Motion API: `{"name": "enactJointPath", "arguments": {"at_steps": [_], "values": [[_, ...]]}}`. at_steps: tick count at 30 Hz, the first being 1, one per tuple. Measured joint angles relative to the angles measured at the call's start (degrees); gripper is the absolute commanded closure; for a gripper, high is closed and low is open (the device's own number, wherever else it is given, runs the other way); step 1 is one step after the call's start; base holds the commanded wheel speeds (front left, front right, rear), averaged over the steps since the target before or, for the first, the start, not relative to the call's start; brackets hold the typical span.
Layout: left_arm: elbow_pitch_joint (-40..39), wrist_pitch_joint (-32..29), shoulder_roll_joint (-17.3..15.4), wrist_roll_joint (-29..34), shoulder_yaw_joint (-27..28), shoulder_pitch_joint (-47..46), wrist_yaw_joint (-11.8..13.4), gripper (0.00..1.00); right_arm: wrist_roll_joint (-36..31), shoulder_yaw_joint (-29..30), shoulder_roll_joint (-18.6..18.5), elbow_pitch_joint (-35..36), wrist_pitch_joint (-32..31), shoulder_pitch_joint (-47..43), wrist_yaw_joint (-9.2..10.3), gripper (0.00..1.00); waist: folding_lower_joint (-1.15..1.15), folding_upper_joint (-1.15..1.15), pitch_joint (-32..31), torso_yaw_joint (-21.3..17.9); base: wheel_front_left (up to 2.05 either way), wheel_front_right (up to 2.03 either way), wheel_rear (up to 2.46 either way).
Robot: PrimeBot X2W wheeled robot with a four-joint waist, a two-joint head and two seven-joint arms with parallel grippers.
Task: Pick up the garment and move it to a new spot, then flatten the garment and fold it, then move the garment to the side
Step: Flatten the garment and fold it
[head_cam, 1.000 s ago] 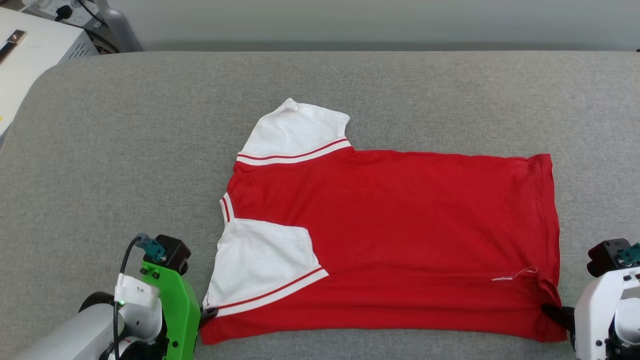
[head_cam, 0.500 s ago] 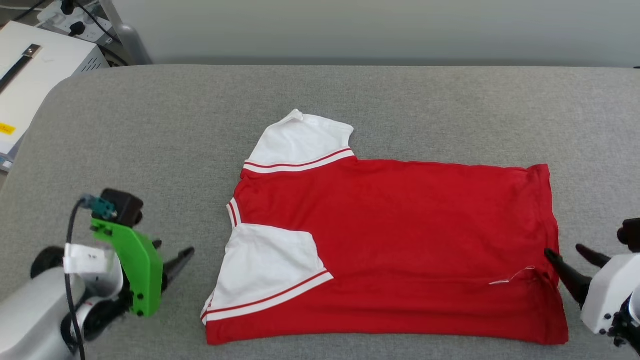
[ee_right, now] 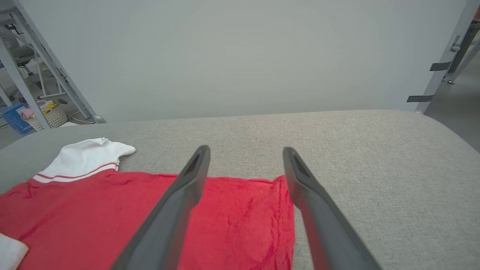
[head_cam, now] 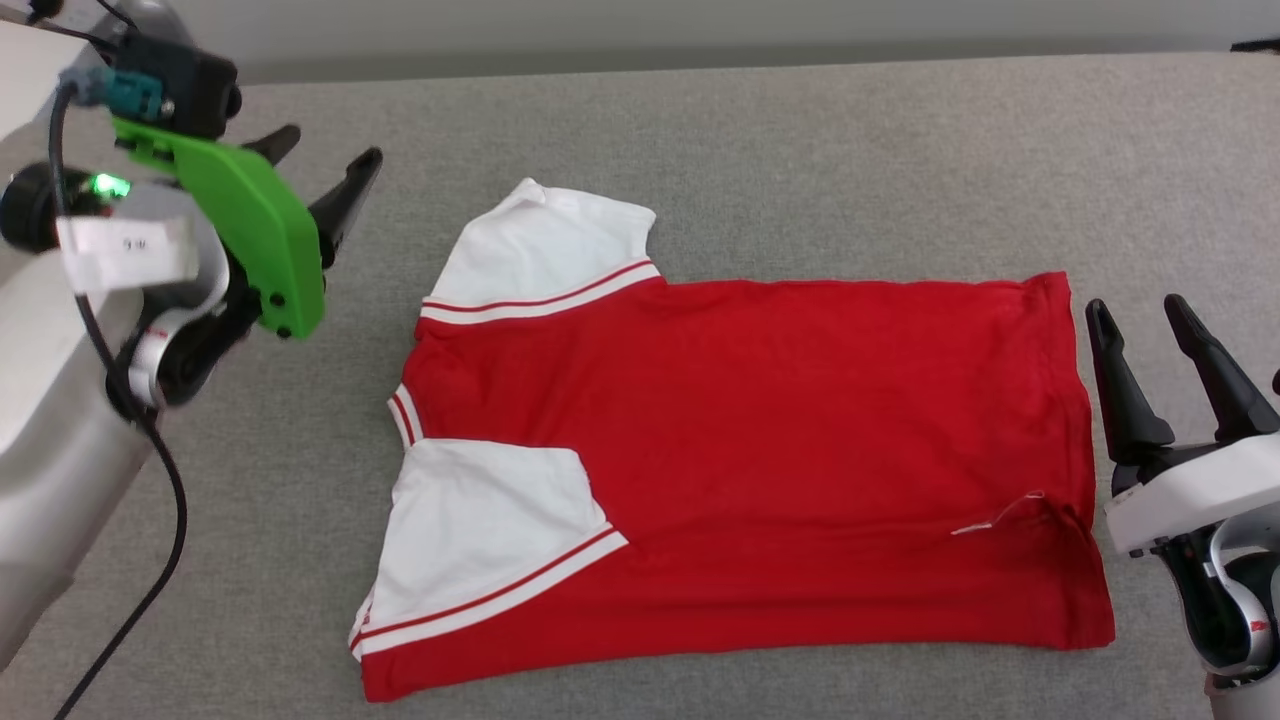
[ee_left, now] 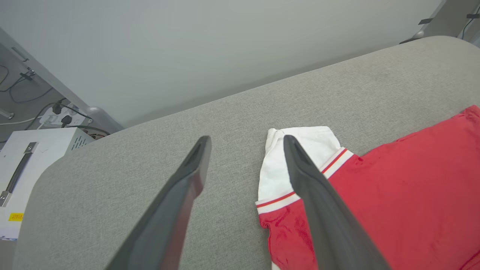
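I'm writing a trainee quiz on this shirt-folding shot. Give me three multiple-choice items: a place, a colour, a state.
1. Where is the left tool? A) on the hem B) left of the shirt's far sleeve, off the fabric C) under the shirt
2. What colour are the sleeves? A) white, red-striped B) blue C) black
3. How is the right tool? A) shut on the hem B) shut on a sleeve C) open, empty
Answers: 1 B, the head view shows it beside that sleeve; 2 A, both are white with red stripes; 3 C, its fingers stand apart, off the shirt.
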State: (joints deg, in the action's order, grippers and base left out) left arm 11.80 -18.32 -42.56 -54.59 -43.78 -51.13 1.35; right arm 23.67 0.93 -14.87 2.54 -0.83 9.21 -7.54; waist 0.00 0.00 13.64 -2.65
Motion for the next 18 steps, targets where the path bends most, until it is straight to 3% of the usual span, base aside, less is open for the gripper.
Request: {"name": "enactJointPath", "arguments": {"at_steps": [4, 9, 12, 18], "values": [[3.7, -4.9, 3.3, 0.1, -0.7, -7.9, -1.7, 0.0, -0.4, -0.3, 0.6, -1.0, 1.1, 0.9, 0.01, 0.0, 0.0, 0.0, 2.9, -1.3, 0.0, 0.0, 0.0], [9.9, -16.7, 6.4, -0.6, -3.2, -16.8, -3.7, 0.0, -0.4, -1.2, 0.2, -1.9, 1.7, 3.9, 0.0, 0.0, 0.0, 0.0, 6.9, -3.0, 0.0, 0.0, 0.0], [12.9, -24.3, 7.6, -1.2, -5.2, -20.3, -4.8, 0.0, -0.4, -1.7, 0.0, -2.4, 2.1, 5.3, 0.01, 0.0, 0.0, 0.0, 9.1, -3.9, 0.0, 0.0, 0.0], [16.5, -32.0, 9.1, -0.7, -8.7, -24.8, -6.2, 0.0, -0.3, -2.6, -0.4, -3.5, 2.3, 7.7, 0.01, 0.0, 0.01, 0.0, 13.4, -5.6, 0.0, 0.0, 0.0]]}}
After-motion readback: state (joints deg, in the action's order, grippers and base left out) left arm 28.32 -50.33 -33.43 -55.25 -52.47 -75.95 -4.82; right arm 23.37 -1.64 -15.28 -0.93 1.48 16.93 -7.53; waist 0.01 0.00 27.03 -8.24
